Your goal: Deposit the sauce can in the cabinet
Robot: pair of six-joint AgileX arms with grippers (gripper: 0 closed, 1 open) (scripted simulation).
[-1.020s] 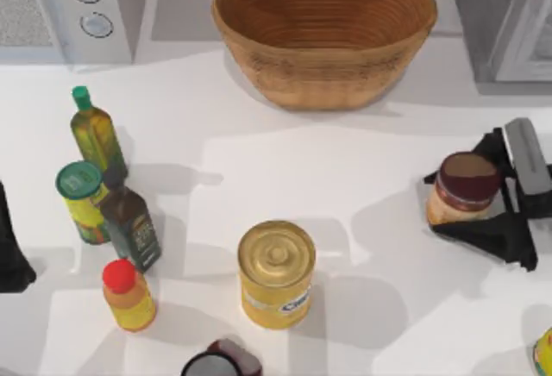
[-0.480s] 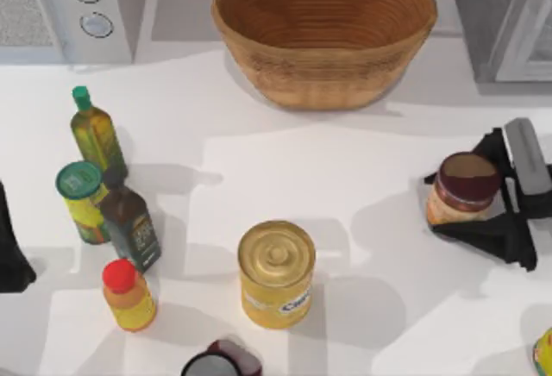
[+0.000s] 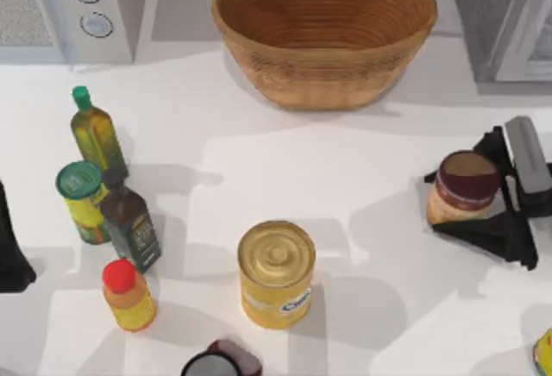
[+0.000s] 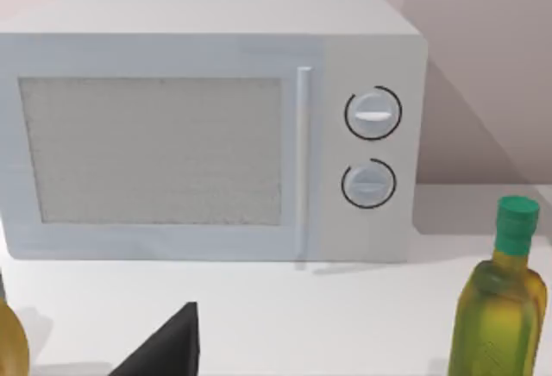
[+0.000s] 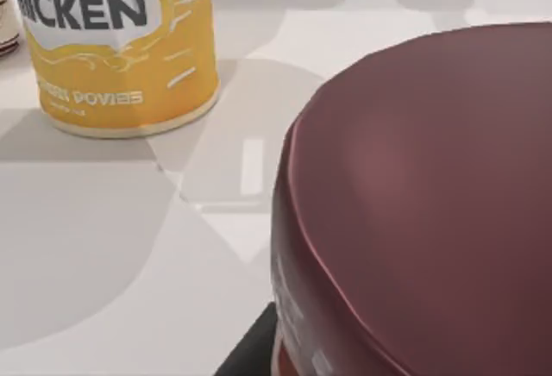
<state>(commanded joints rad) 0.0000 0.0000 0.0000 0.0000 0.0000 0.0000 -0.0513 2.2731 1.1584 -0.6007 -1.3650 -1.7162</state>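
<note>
Gripping sauce can (image 3: 464, 188), cabinet (image 3: 504, 18) cropped.

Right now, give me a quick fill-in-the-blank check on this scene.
1. The right gripper has its fingers around the ____ at the table's right side.
2. The wicker basket at the back of the table holds ____.
3. The yellow can near the table's middle has a shiny ____ lid.
4. The cabinet stands in the back ____ corner.

Missing words: sauce can; nothing; gold; right
</note>
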